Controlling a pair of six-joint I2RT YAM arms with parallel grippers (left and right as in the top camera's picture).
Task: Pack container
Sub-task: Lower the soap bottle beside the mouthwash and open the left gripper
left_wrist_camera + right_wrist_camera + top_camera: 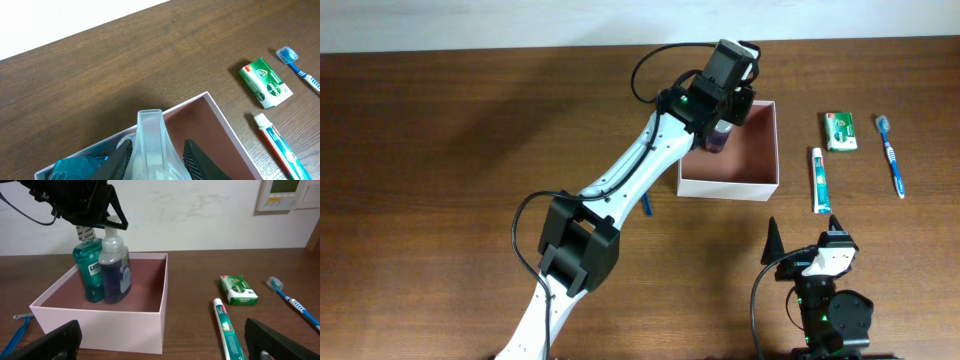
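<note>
The square open-top box with thin white walls and a pinkish-brown inside point(725, 188) sits on the brown wood-grain table point(440, 150), right of centre and toward the far side; inside it, against its left wall, two bottles stand upright and touching, a teal mouthwash bottle point(89, 275) and a clear bottle of dark blue liquid with a translucent cap point(117, 275); the left gripper point(157, 150) reaches down over that corner, its black fingers point(197, 157) pinching the translucent cap from both sides, as the left wrist view shows; the right gripper point(805, 232) is held up near the table's front edge, in front of the box and apart from it, its jaws spread wide with nothing between them; right of the box lie a white toothpaste tube with teal print point(819, 180), a small green packet point(839, 131) and a blue-and-white toothbrush point(892, 155), side by side and none touching the box; a thin blue razor point(648, 205) lies on the table just beside the box's front left corner.
</note>
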